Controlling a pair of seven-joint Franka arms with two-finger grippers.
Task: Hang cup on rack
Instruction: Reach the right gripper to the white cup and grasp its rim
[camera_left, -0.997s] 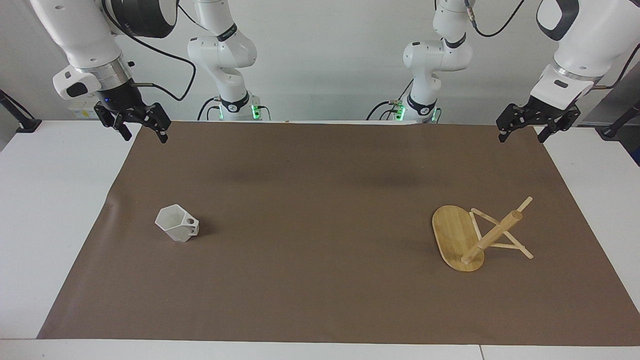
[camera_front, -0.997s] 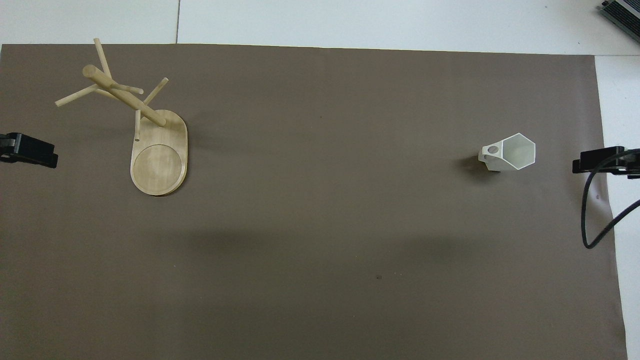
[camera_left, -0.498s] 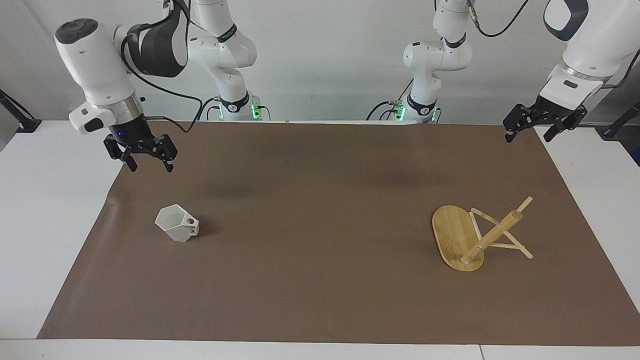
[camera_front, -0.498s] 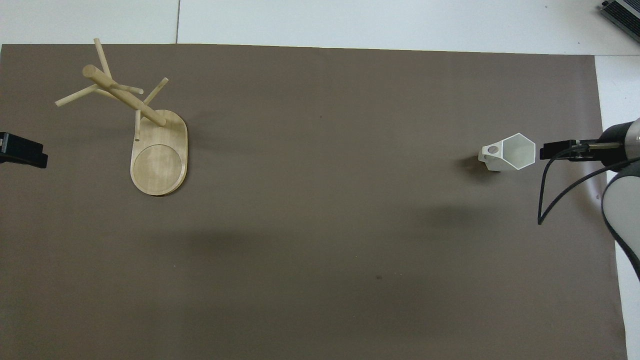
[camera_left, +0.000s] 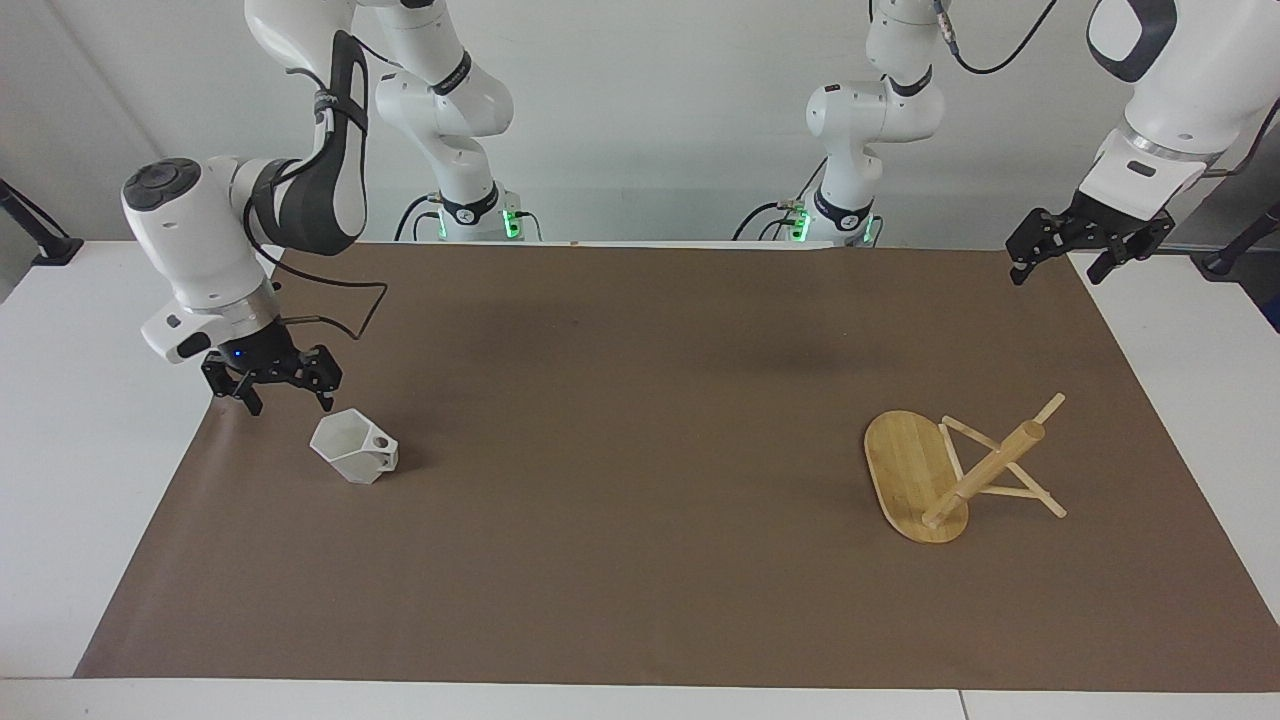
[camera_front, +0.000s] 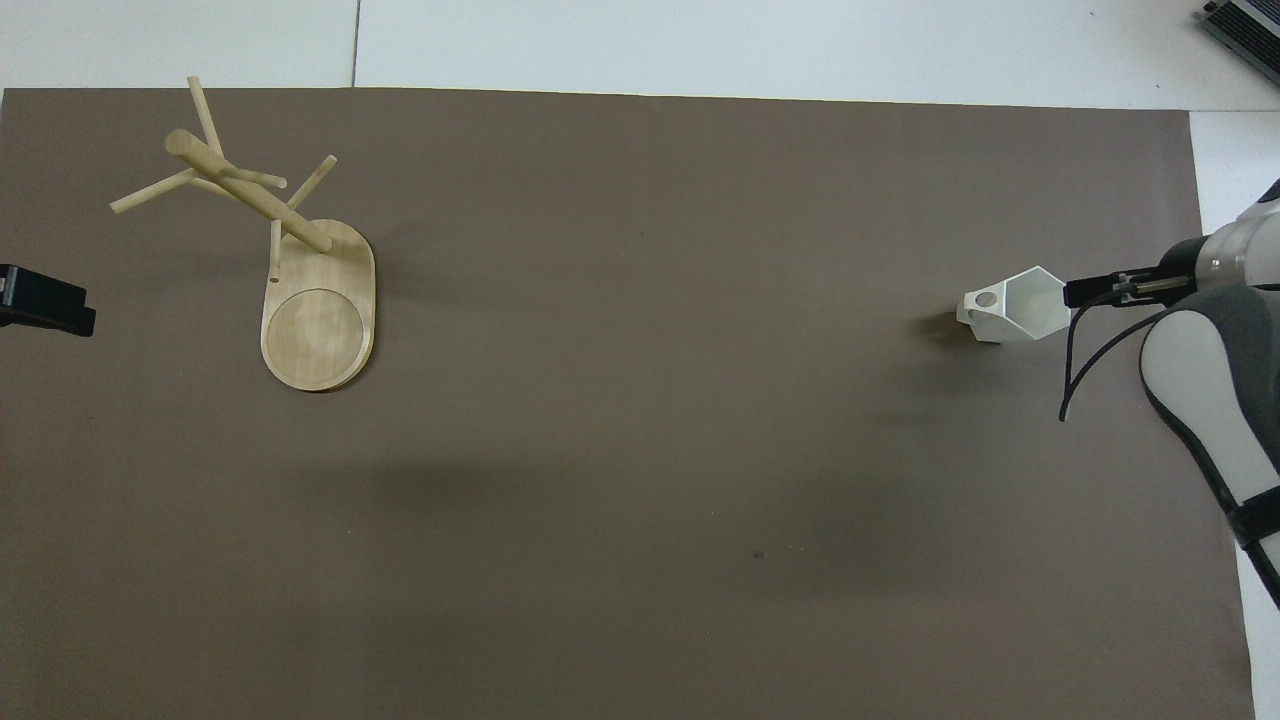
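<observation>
The cup (camera_left: 353, 447), a matte white faceted mug with a hexagonal rim and a blocky handle pierced by a round hole, sits on smooth brown paper (camera_left: 640, 420) covering the white desk (camera_left: 90, 400), toward the right arm's end. The right pincer (camera_left: 270, 392) hangs just beside it, wide and empty. The rack (camera_left: 955, 470), pale bamboo with an oval base, round post and thin pegs, stands toward the left arm's end. The left pincer (camera_left: 1062, 262) waits wide over the paper's side edge.
</observation>
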